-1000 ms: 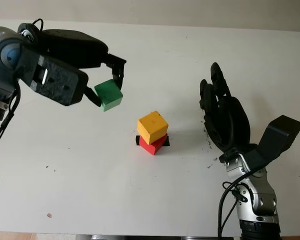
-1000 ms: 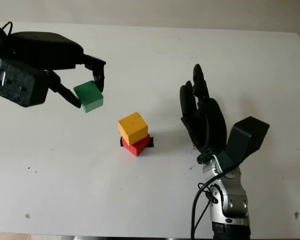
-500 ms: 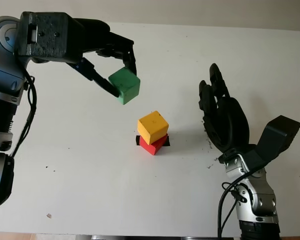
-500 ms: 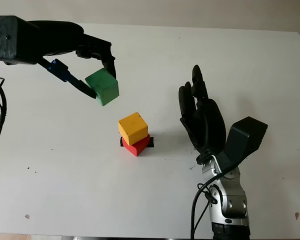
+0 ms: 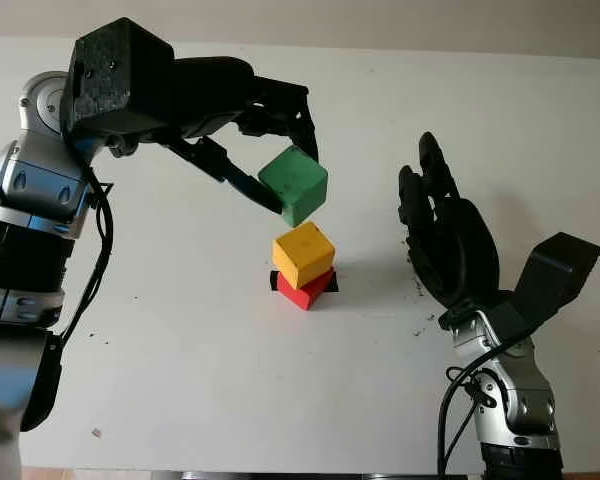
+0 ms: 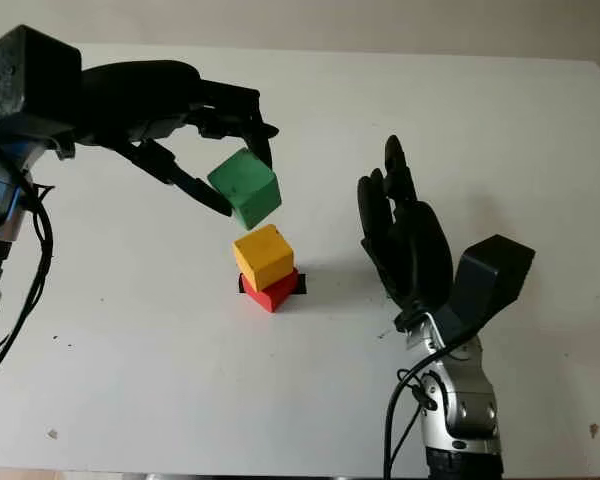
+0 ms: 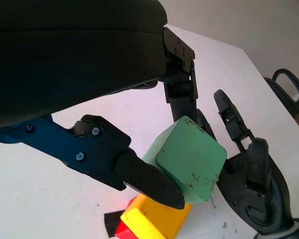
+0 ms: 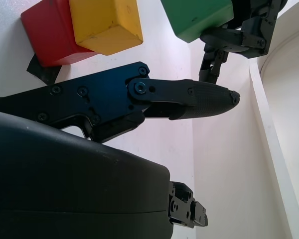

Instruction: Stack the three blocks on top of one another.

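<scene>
As left hand carried green block rightward | now above yellow block

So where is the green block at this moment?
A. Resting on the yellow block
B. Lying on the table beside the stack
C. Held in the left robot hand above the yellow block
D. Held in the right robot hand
C: the left robot hand grips the green block in the air, with a gap above the yellow block.

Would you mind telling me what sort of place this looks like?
Probably a robot test bench: a plain white table, toy blocks, the green block held in the left hand, and black tape marking a spot.
</scene>
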